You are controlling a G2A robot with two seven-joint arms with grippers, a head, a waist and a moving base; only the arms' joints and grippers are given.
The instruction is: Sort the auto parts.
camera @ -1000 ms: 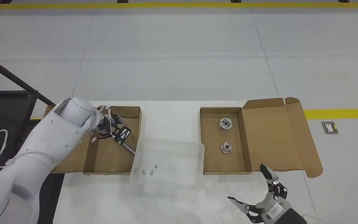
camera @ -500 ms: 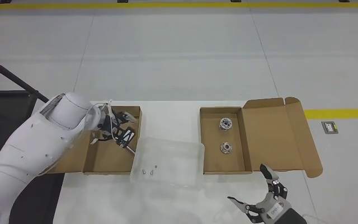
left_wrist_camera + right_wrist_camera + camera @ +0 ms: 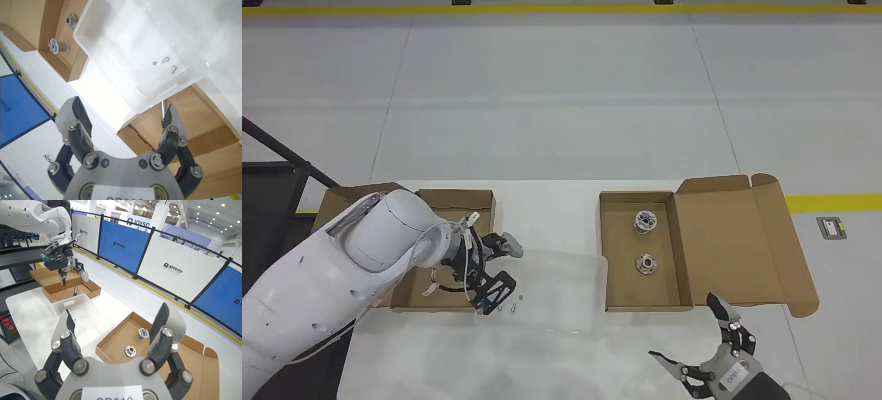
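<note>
Left gripper, fingers spread and empty, hangs over the cardboard box at the tabletop's left edge. The metal rod lies there, just beside the clear bin. Risk: a finger strikes the bin wall and skews the grasp. Right gripper, spread and empty, sits at the near right corner.

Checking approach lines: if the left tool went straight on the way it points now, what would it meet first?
Likely the clear bin, at its wall nearest the open left tool; depth is unclear.
</note>
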